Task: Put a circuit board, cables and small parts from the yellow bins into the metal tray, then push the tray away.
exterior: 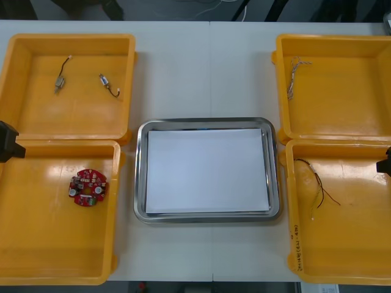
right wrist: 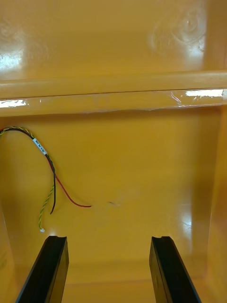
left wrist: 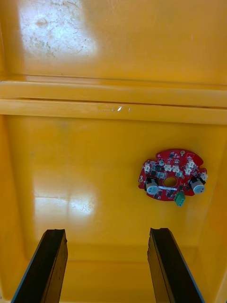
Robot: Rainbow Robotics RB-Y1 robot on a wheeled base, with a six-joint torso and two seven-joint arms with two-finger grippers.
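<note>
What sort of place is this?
Likely an electronics kitting bench: yellow bins hold a circuit board, cables and small metal parts, with a metal tray between them. Left gripper, right gripper: open, above the nearer two.

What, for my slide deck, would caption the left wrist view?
Open left gripper over a yellow bin, red circuit board lying ahead.

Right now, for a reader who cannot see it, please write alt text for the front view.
A white-lined metal tray sits empty between four yellow bins: circuit board near left, two small metal parts far left, twisted blue and white cable far right, red and yellow cable near right. The left gripper and right gripper hang over the near bins' outer sides.
</note>
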